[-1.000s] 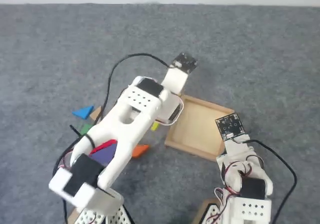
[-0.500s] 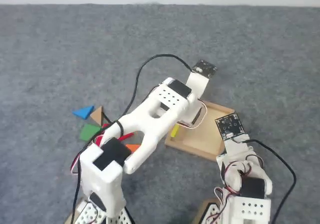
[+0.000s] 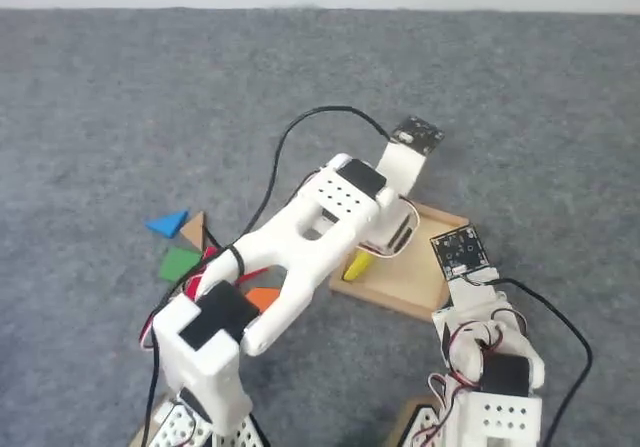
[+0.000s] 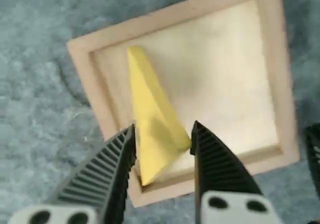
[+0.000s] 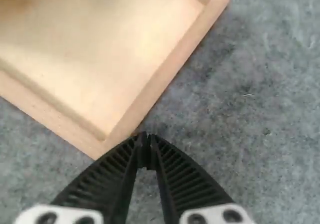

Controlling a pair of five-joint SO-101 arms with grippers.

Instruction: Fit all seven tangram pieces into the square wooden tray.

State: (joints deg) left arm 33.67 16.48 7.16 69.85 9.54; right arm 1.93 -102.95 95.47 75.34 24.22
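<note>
My left gripper (image 4: 162, 139) is shut on a yellow triangle (image 4: 150, 119), holding it over the near-left corner of the square wooden tray (image 4: 80, 63). In the high view the yellow triangle (image 3: 357, 264) pokes out under the left arm at the tray's (image 3: 400, 292) left edge. Blue (image 3: 166, 223), brown (image 3: 194, 230), green (image 3: 179, 263), red (image 3: 245, 272) and orange (image 3: 263, 296) pieces lie on the carpet left of the tray. My right gripper (image 5: 148, 151) is shut with nothing in it, just outside a tray corner (image 5: 100, 139).
Grey carpet (image 3: 120, 107) covers the whole surface. The left arm's white body (image 3: 290, 257) spans from the lower left across to the tray, hiding part of the loose pieces. The right arm's base (image 3: 490, 387) stands at the lower right.
The left arm has swung right, away from the loose pieces, carrying the yellow triangle to the tray's left edge. The right arm has stayed still.
</note>
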